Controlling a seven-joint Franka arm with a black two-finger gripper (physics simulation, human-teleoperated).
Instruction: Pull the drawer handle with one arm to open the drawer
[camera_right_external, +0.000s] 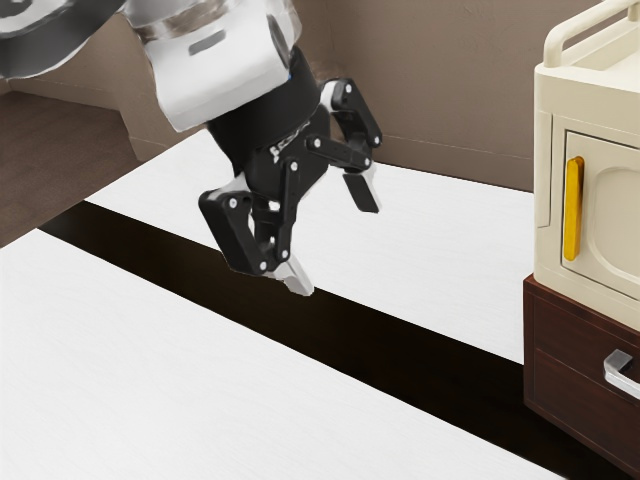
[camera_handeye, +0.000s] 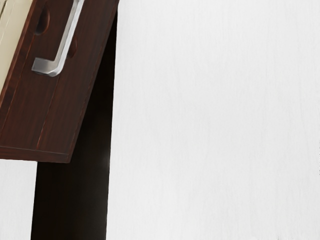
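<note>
The gripper hangs in the upper middle of the exterior view, over the table, its two fingers spread well apart with nothing between them. It slants down toward the lower right, and the arm comes in from the upper left.

The silver handle is at the lower right, cut off by the frame's edge, on the dark brown drawer. The gripper is well apart from it. On top of the brown wood sits the cream cabinet, a yellow handle upright on its door and a rail above, in the upper right corner.

A black stripe crosses the white table from the left edge to the lower right, reaching the drawer's base. The wrist view shows the silver handle standing out from the brown front, beside the stripe.
</note>
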